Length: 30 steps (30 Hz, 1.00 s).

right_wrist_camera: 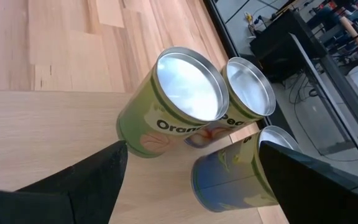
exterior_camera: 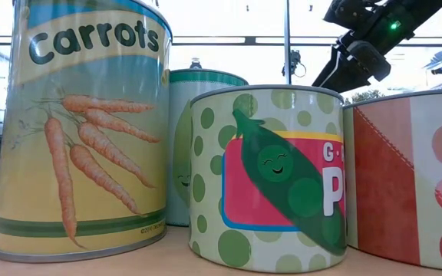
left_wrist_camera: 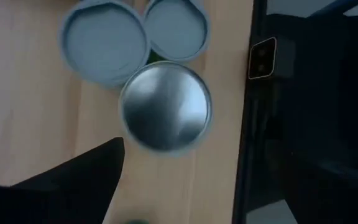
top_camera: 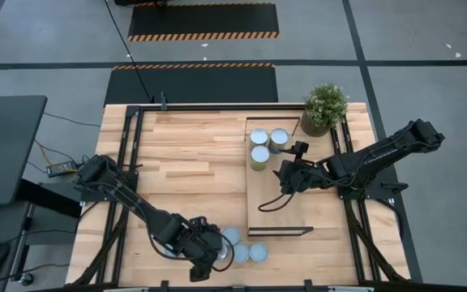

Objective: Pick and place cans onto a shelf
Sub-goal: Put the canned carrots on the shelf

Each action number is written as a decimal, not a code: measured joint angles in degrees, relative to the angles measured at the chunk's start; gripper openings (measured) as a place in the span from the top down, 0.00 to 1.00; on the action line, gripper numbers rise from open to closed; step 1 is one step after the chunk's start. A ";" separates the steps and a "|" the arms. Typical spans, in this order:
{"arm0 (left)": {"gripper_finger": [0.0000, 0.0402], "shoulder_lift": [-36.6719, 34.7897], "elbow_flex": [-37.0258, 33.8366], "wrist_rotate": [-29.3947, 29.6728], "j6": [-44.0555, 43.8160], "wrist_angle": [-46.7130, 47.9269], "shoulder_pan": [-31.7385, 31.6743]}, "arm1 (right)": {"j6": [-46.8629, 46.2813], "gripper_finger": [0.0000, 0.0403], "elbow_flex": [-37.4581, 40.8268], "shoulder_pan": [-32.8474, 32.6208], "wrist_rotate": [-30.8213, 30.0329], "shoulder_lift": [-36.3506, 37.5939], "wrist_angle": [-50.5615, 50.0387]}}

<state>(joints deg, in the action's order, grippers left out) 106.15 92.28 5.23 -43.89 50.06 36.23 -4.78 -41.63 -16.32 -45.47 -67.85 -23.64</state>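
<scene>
Three cans (top_camera: 259, 156) stand upright at the far end of the light-wood shelf (top_camera: 278, 207). My right gripper (top_camera: 284, 177) hovers open over the shelf just near of them; in its wrist view the cans (right_wrist_camera: 188, 99) stand ahead of its spread fingers (right_wrist_camera: 98, 174). Several more cans (top_camera: 242, 250) stand together at the table's near edge, and fill the low view (exterior_camera: 271, 180). My left gripper (top_camera: 209, 258) is open just left of that group. Its wrist view looks down on three can tops, with a silver-topped can (left_wrist_camera: 165, 106) nearest its one visible finger (left_wrist_camera: 86, 177).
A potted plant (top_camera: 324, 109) stands at the table's far right corner, beside the shelf's far end. Dark metal frame rails (top_camera: 128, 162) run along the table's left and right sides. Bare tabletop (top_camera: 185, 170) lies between the two arms.
</scene>
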 joint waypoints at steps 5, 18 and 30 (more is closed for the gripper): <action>0.02 -0.05 3.00 -0.47 -5.29 13.98 2.09 | -0.80 0.07 0.00 0.00 0.20 0.00 -0.09; 0.02 4.00 -3.61 0.69 -4.51 3.27 4.79 | -0.63 0.07 0.02 0.00 0.31 -0.02 0.34; 0.02 6.01 -3.53 7.26 1.53 -7.13 3.18 | -0.63 0.07 0.02 0.33 0.37 -0.02 0.41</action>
<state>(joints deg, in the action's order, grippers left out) 112.17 88.75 12.49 -42.36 42.92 39.41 -5.41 -41.60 -15.99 -45.10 -67.88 -23.22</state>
